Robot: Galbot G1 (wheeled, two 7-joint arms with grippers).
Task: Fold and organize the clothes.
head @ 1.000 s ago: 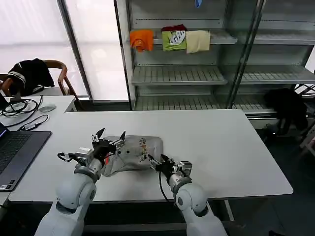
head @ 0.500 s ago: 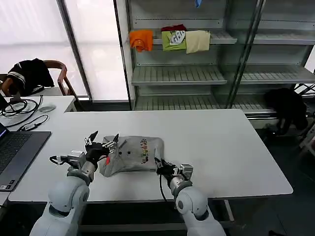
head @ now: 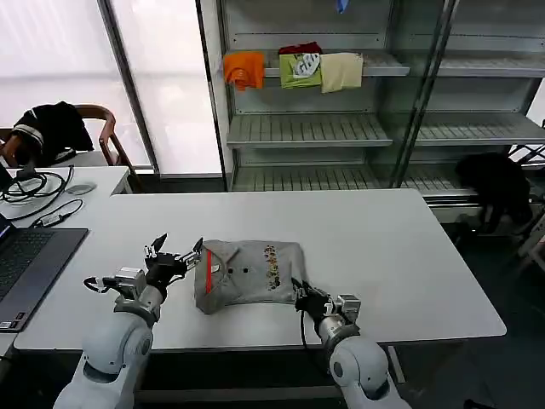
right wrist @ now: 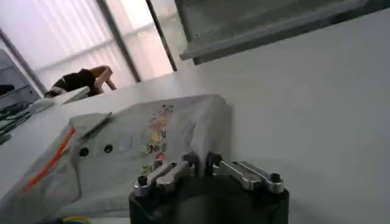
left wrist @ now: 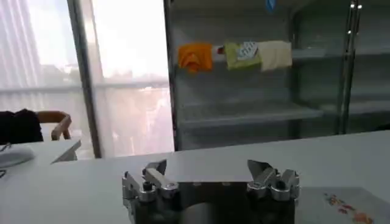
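One grey T-shirt [head: 249, 274] on the white table [head: 400, 256], folded into a compact packet, sitting near the table's front edge, roughly between my two grippers. Red-orange neck strip [head: 209, 268] runs along its 9 o'clock side in the head view; the multicoloured chest print [head: 274, 271] sits right of centre, two small dark dots between strip and print.

My left gripper [head: 174, 254] is at 9 o'clock of the shirt, just beside the strip edge, fingers spread wide, holding nothing. Left wrist view confirms: both fingertips [left wrist: 156, 168] well apart with bare table between them, a bit of the print showing at that frame's corner.

My right gripper [head: 302, 293] is at about 4 o'clock of the shirt, at its front right corner. Right wrist view shows the fingers [right wrist: 172, 171] close together with just a narrow gap, no cloth pinched, tips pointing at the shirt [right wrist: 134, 152] edge; can't tell if they touch the fabric.

Background: shelf rack [head: 306, 128] at 12 o'clock with orange, green and cream folded garments [head: 294, 68] on the top shelf. Laptop [head: 21, 264] at far 9 o'clock on the side desk.
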